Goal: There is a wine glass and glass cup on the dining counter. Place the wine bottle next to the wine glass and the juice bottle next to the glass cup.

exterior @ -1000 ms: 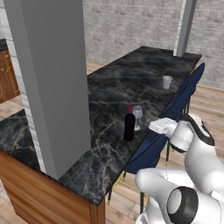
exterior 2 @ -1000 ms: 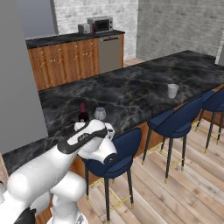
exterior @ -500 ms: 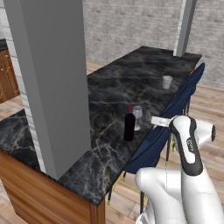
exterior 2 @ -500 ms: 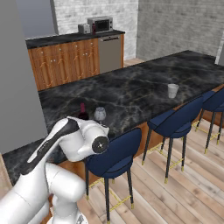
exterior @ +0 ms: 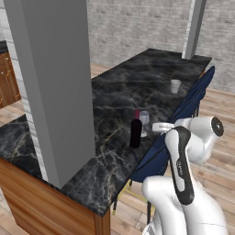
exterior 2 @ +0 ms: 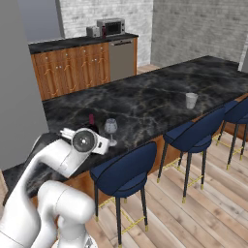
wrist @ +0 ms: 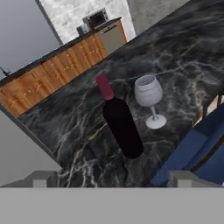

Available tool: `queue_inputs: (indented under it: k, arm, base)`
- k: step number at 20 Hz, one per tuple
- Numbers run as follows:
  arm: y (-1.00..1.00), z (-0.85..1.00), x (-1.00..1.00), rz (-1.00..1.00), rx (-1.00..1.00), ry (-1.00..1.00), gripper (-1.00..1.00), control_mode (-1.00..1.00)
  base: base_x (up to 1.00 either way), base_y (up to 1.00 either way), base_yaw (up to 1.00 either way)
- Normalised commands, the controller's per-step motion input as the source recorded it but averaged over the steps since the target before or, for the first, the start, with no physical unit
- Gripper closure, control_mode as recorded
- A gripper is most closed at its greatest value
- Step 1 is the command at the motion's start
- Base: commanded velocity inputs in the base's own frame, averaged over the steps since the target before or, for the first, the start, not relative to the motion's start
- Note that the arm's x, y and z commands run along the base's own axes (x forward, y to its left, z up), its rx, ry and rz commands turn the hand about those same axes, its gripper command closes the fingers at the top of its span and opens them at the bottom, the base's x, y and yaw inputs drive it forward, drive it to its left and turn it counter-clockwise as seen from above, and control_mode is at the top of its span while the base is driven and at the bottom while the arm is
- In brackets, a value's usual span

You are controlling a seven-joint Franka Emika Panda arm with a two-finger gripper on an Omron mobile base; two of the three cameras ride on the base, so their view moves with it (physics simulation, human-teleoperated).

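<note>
1. Left base view: wine bottle [exterior: 136, 131] stands upright on the dining counter [exterior: 114, 96], just beside the wine glass [exterior: 144, 122] and a little ahead of the hand. That pairing looks finished, so the bottle stands free because it is already delivered. Glass cup [exterior: 175, 86] is well apart, far down the counter beyond the hand. The arm has moved slightly farther out over the counter compared with a second ago; bottle and glass are unmoved.

2. Right base view: the wrist sits just short of the wine bottle [exterior 2: 91, 122] and wine glass [exterior 2: 111, 127], not touching either. Glass cup [exterior 2: 192, 100] stands alone far to the side; no juice bottle seen near it, so that half seems still to do. The arm was stretched over the counter edge earlier and now reaches further over the counter.

3. Hand view: gripper [wrist: 112, 178] has both tips spread wide and holds nothing. Wine bottle [wrist: 120, 122] and wine glass [wrist: 150, 98] lie straight ahead of the tips, clear of them.
</note>
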Motion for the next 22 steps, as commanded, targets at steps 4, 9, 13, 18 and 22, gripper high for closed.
queue_inputs:
  k: [4,9,13,18,22]
  arm:
    - [0.02,0.09,-0.32,-0.15,-0.20,0.23,-1.00,-1.00]
    - [0.00,0.01,-0.31,-0.07,-0.17,0.23,-1.00,-1.00]
    - [0.12,-0.03,-0.37,0.05,-0.20,0.05,-1.00,-1.00]
    - [0.02,-0.18,-0.22,0.05,-0.16,0.00,-1.00,-1.00]
    - [0.00,0.00,-0.18,0.01,0.00,0.00,-1.00,-1.00]
  base:
    - [0.00,0.00,0.00]
    - [0.00,0.00,0.00]
    - [0.00,0.00,0.00]
    - [0.00,0.00,0.00]
    - [0.00,0.00,0.00]
